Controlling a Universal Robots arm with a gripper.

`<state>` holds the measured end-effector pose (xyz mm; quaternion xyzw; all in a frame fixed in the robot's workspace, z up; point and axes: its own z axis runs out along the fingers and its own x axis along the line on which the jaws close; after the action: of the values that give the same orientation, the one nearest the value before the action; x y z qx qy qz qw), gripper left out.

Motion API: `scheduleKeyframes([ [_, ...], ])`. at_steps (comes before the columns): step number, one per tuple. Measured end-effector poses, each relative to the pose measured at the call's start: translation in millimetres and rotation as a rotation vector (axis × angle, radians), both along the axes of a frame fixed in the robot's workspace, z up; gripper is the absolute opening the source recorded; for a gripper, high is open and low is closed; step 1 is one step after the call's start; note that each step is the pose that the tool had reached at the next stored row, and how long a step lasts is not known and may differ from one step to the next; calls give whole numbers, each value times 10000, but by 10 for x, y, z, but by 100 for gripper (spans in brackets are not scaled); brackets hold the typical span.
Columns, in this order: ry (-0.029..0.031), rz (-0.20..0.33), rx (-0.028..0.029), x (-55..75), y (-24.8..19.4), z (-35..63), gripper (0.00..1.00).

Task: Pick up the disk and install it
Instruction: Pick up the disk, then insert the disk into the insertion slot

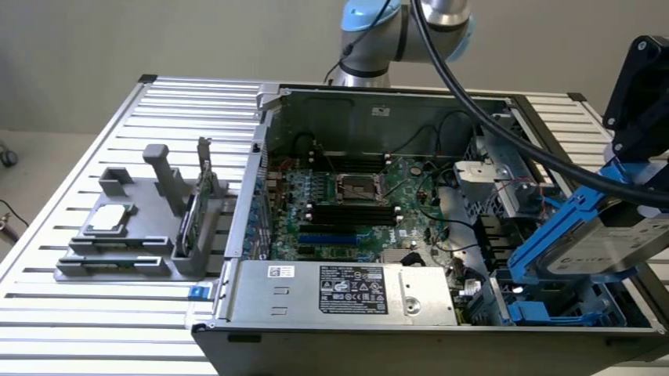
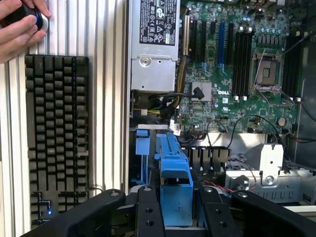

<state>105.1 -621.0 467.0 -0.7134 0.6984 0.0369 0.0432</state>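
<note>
Right now the jaws are clamped on the disk (image 1: 619, 239): the black fingers (image 2: 149, 212) press either side of its blue carrier rails. The silver drive hangs tilted between them, off the desk (image 1: 94, 313). Directly beneath the jaws is the drive-bay corner of the open computer case (image 1: 366, 102), where a blue bay bracket (image 1: 546, 315) sits; whether the disk touches it I cannot tell. Just beyond the jaws, deeper in the case, lie the power supply (image 1: 345, 291) and the motherboard (image 1: 350, 196). Well apart from the jaws, across the case, a grey holder (image 1: 125, 254) on the desk carries a square silver chip (image 1: 110, 219). Outside the case wall, near the jaws, a black keyboard (image 2: 57, 138) lies flat, and at its far end a person's hand (image 2: 19, 29) rests on a dark round object (image 2: 29, 17).
</note>
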Motion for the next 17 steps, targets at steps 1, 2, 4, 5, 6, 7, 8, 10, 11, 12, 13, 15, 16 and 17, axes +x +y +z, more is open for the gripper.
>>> scheduleKeyframes([
  [1, 0, -23, 3, 0, 4, -6, 33],
  [2, 0, -55, 3, 0, 8, -11, 33],
  [4, 0, -130, 3, 0, 14, -19, 33],
  [5, 0, -161, 5, 0, 15, -22, 33],
  [6, 0, -184, 5, 0, 18, -22, 33],
  [7, 0, -191, -3, 0, 21, -21, 33],
  [8, 0, -192, -20, 0, 22, -21, 33],
  [10, 0, -192, -19, 0, 21, -22, 33],
  [11, 0, -192, -20, 0, 21, -22, 33],
  [12, 0, -193, -20, 0, 21, -22, 33],
  [13, 0, -193, -19, -1, 21, -22, 33],
  [15, 0, -192, -20, 0, 21, -22, 33],
  [16, 0, -193, -19, -1, 21, -22, 33],
  [17, 0, -192, -19, 0, 21, -22, 33],
])
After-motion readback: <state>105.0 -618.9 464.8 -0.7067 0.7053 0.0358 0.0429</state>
